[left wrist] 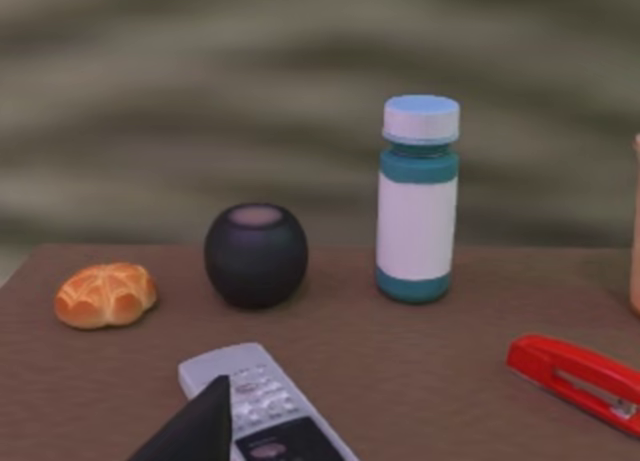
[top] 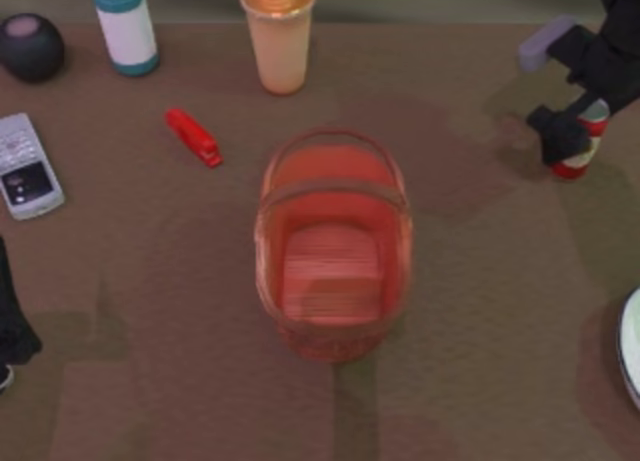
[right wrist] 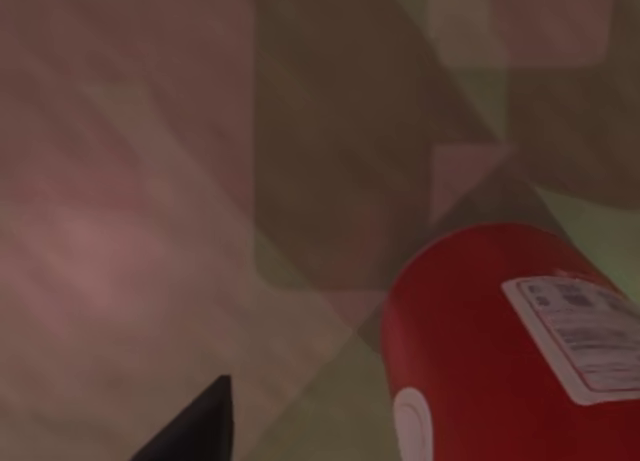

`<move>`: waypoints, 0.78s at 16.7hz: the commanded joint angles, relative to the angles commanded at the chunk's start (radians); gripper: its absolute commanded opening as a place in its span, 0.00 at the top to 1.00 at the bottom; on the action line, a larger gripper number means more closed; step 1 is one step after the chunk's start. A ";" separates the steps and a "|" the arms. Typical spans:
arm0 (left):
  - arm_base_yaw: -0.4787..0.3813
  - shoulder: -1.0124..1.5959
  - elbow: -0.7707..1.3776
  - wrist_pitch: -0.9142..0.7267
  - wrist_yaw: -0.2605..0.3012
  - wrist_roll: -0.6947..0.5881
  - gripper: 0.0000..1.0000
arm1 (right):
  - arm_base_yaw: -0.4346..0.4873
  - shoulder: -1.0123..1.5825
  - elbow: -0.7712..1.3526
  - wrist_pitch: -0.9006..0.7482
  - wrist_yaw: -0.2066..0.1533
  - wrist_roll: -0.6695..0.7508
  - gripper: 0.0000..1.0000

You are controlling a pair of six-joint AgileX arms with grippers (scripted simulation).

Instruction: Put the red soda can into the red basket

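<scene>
Top view, right gripper [top: 572, 131] over red soda can [top: 580, 151], upper right

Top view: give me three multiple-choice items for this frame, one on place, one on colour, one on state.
1. Where is the red soda can?
A. inside the red basket
B. at the table's far right, under the right end effector
C. beside the remote

2. What colour is the tall bottle's band?
A. teal
B. yellow
C. black

3. What does the red basket hold?
A. the stapler
B. the can
C. nothing

B: the right end effector sits over it there.
A: teal rings its white label.
C: its ribbed bottom is bare.
</scene>
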 joint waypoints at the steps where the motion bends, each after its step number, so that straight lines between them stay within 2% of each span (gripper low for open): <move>1: 0.000 0.000 0.000 0.000 0.000 0.000 0.00 | 0.000 0.000 0.000 0.000 0.000 0.000 0.15; 12: 0.000 0.000 0.000 0.000 0.000 0.000 0.00 | 0.000 0.000 0.000 0.000 0.000 0.000 0.98; 13: 0.000 0.000 0.000 0.000 0.000 0.000 0.00 | 0.000 0.000 0.000 0.000 0.000 0.000 1.00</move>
